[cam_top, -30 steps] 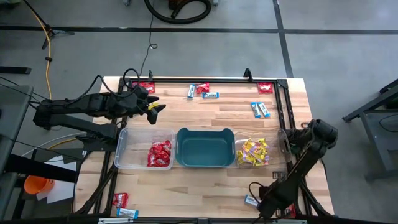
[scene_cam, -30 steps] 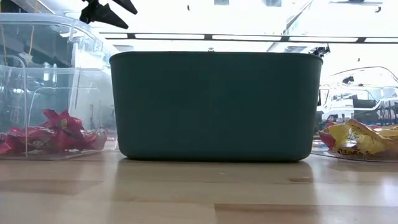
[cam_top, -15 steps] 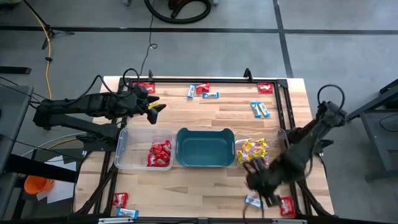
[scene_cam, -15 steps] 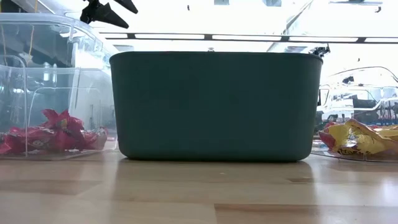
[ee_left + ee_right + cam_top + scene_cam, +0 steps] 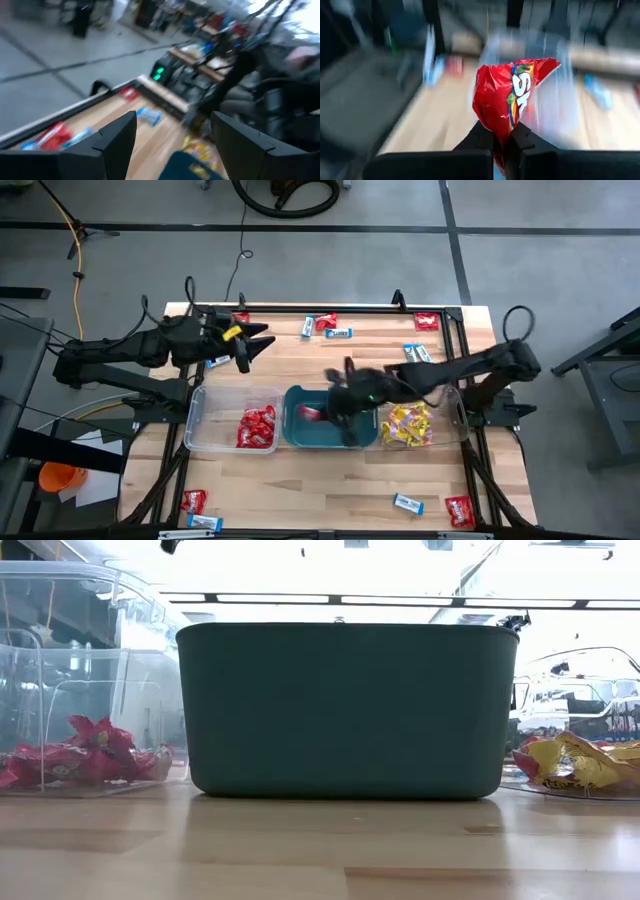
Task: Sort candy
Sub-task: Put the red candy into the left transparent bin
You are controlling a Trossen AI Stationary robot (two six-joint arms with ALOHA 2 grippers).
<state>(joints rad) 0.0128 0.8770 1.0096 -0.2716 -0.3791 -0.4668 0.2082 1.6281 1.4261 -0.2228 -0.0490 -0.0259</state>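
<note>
My right gripper [image 5: 330,411] reaches from the table's right over the teal tub [image 5: 300,435] and is shut on a glossy red candy packet [image 5: 512,95], which also shows in the high view [image 5: 312,413]. More red candy [image 5: 257,427] lies in the clear left bin [image 5: 196,420], and yellow candy [image 5: 407,425] lies in the clear right bin [image 5: 450,418]. Blue-and-white packets [image 5: 418,355] and red packets [image 5: 428,321] lie loose on the table. My left gripper [image 5: 256,346] hovers open above the far left of the table with nothing between its fingers [image 5: 117,140]. My right gripper pinches the red packet's one end [image 5: 502,131] between its two fingertips. The fingers come from the table's right, slanting a little downward. The rest of the packet sticks out past the fingertips, crumpled, lifted clear above the teal tub.
Loose packets lie along the far edge [image 5: 322,327] and the near edge: a blue one [image 5: 408,503], a red one [image 5: 460,510], and two at the near left corner [image 5: 195,502]. The three containers stand in a row across the table's middle. A black frame runs along the table's edges.
My right gripper has swung from the table's near right corner up and toward the left, turning as it went, and now hangs over the teal tub with the red packet. My left gripper has tipped upward and risen a little, staying open.
</note>
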